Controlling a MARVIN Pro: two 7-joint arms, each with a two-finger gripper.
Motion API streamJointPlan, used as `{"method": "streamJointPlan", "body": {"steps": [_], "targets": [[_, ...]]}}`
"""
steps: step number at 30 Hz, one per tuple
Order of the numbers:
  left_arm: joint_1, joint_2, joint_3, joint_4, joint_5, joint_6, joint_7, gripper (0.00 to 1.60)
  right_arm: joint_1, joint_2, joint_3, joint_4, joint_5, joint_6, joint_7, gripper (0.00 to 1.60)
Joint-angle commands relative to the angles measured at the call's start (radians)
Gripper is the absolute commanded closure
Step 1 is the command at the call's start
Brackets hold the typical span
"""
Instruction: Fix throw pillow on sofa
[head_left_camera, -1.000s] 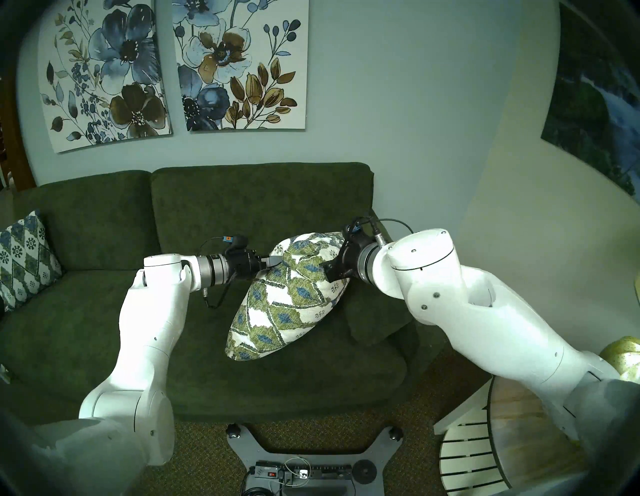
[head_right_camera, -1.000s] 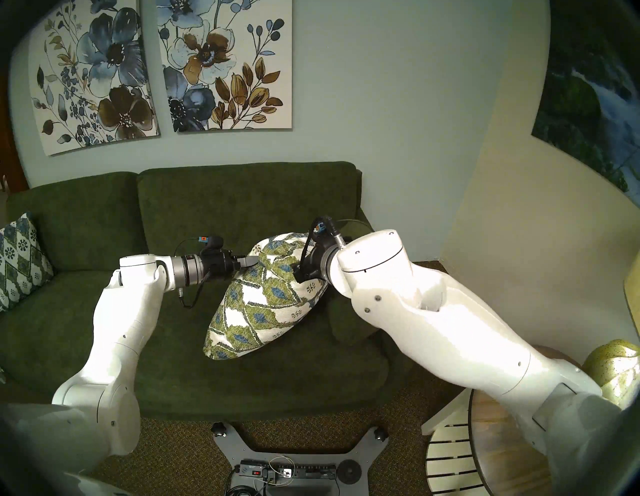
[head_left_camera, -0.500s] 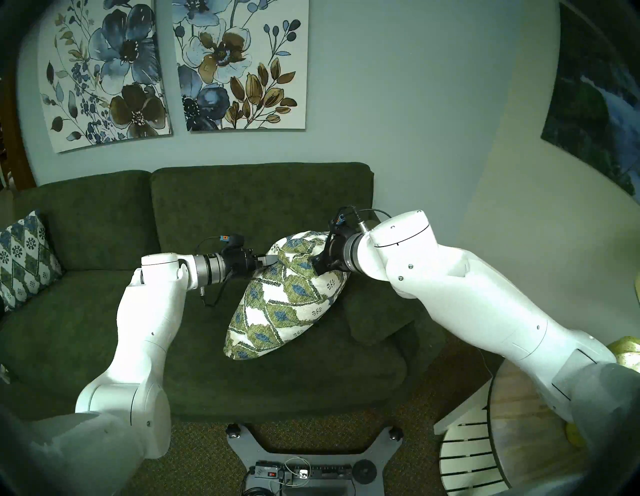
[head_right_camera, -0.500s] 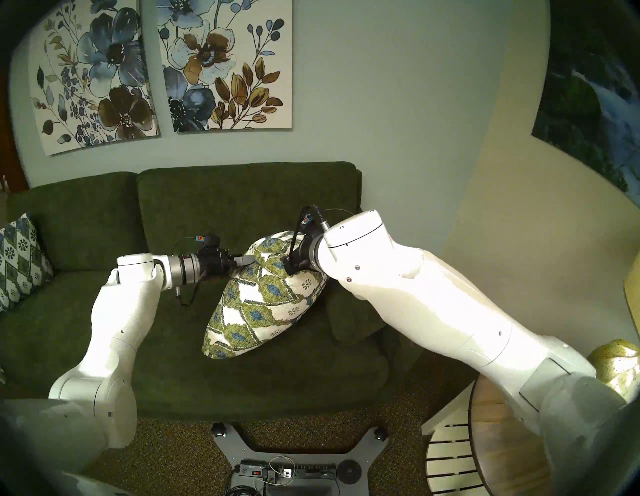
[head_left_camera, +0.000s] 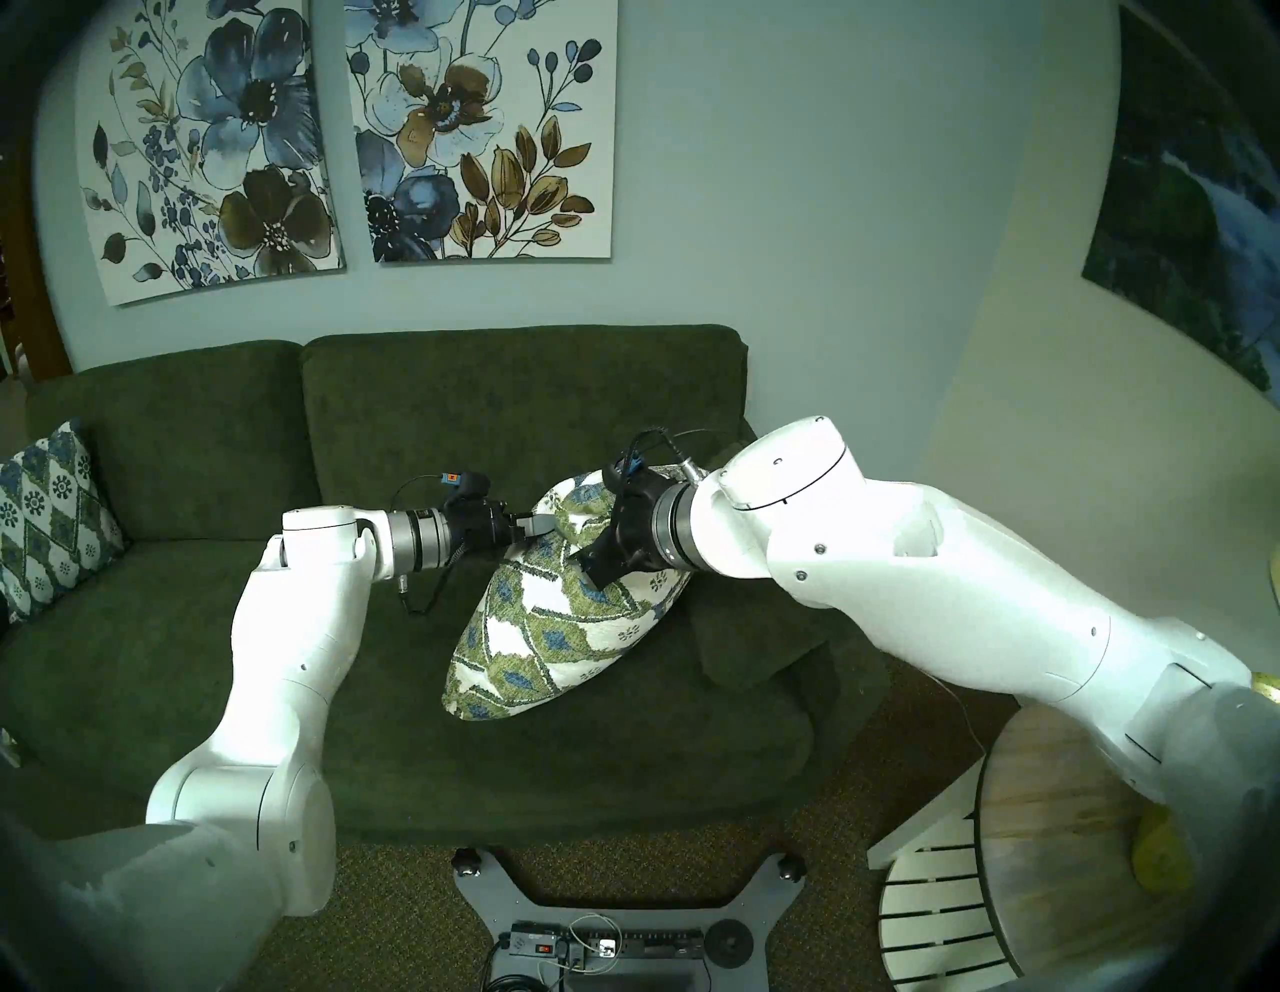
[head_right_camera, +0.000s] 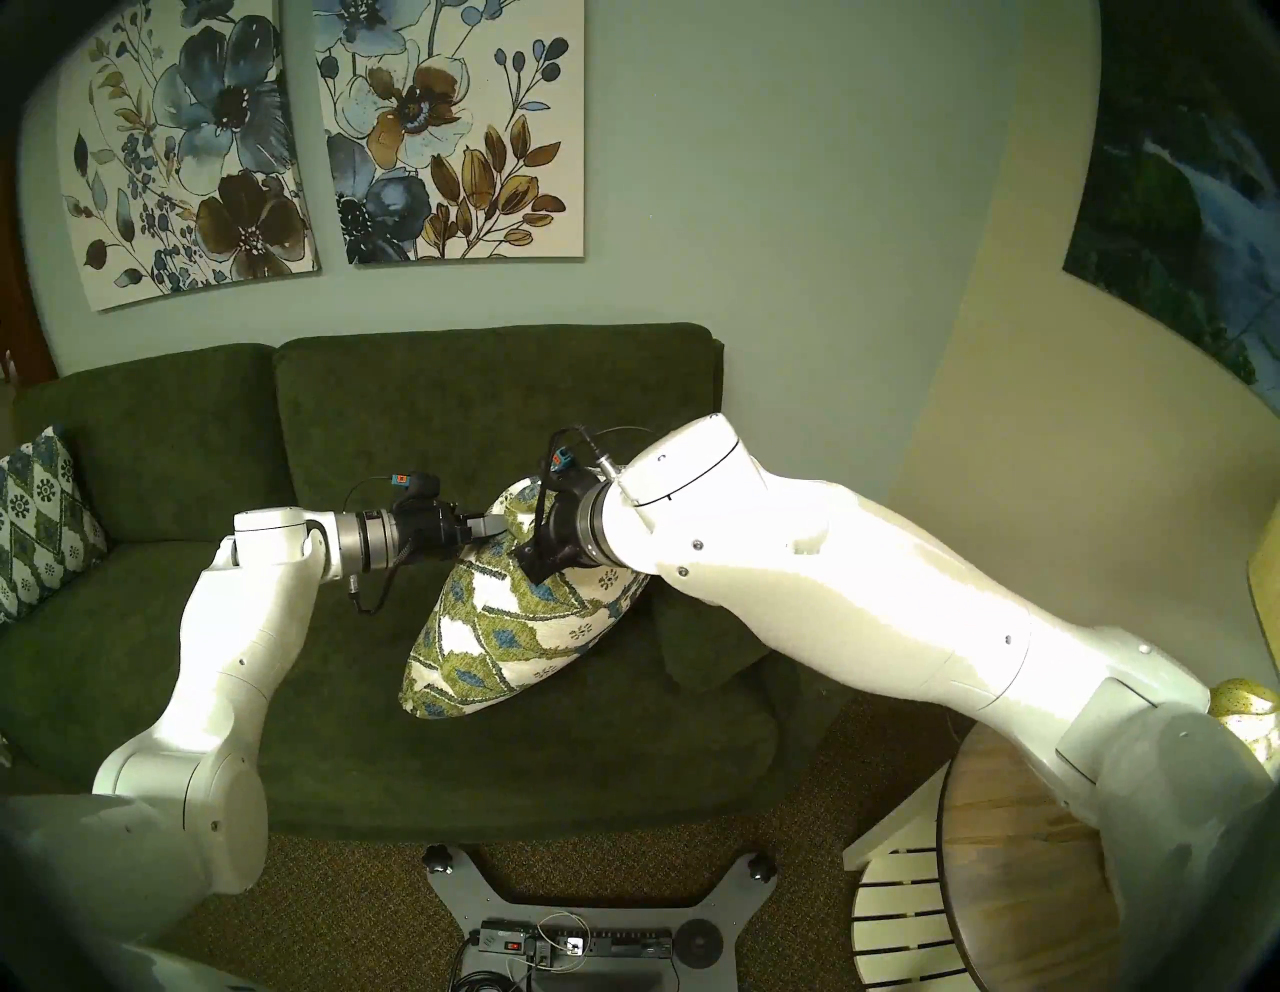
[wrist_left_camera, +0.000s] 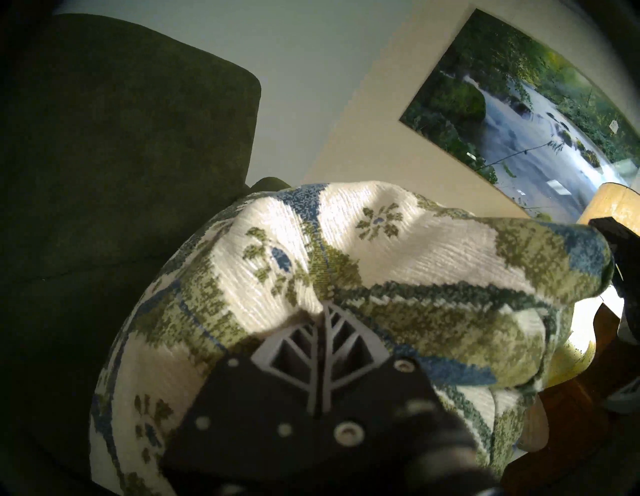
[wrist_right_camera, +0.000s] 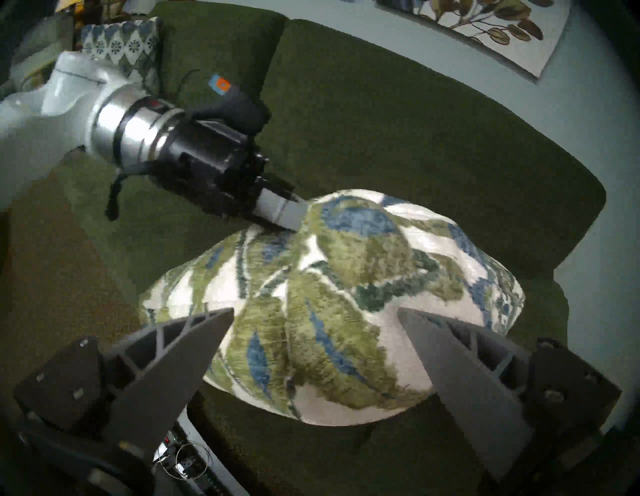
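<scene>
Right pincer (wrist_right_camera: 311, 322) has swung left across the throw pillow (head_left_camera: 554, 623), jaws spread wide just above it. Left pincer (head_left_camera: 544, 523) stays clamped on the pillow's upper corner, over the sofa (head_left_camera: 173, 623).

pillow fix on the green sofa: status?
Done: left gripper is pinched shut on the leaf-patterned cream throw pillow. In hand: open right gripper poised over it, not gripping. Left: pillow lies slumped mid-seat on the dark green plush sofa, not yet propped against the backrest.

Left gripper (head_left_camera: 542, 524) pinches throw pillow (head_left_camera: 554, 623) on sofa (head_left_camera: 173, 623).
</scene>
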Motion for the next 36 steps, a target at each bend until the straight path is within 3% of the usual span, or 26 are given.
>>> {"method": "streamJointPlan", "body": {"steps": [1,4,11,22,27,30,36], "targets": [[0.027,-0.006,-0.012,-0.046,-0.009,0.014,0.003,1.6,0.112,0.069,-0.052,-0.047,0.041,-0.002,0.012,0.0],[0.039,-0.007,-0.015,-0.063,-0.009,0.018,0.003,1.6,0.14,0.021,-0.075,-0.031,0.076,-0.002,-0.037,0.0],[0.05,-0.008,-0.025,-0.073,-0.006,0.021,0.014,1.6,0.202,-0.017,-0.138,0.013,0.155,-0.002,-0.147,0.0],[0.054,-0.005,-0.03,-0.081,-0.01,0.024,0.022,1.6,0.29,0.007,-0.133,-0.037,0.266,-0.002,-0.263,0.0],[0.067,-0.005,-0.029,-0.105,-0.014,0.033,0.021,1.6,0.327,0.039,-0.18,-0.045,0.374,-0.002,-0.336,0.0],[0.078,-0.006,-0.028,-0.124,-0.016,0.038,0.023,1.6,0.353,0.014,-0.227,-0.008,0.438,-0.002,-0.366,0.0],[0.095,-0.005,-0.029,-0.152,-0.021,0.05,0.022,1.6,0.359,-0.009,-0.247,0.028,0.454,-0.002,-0.366,0.0]]}}
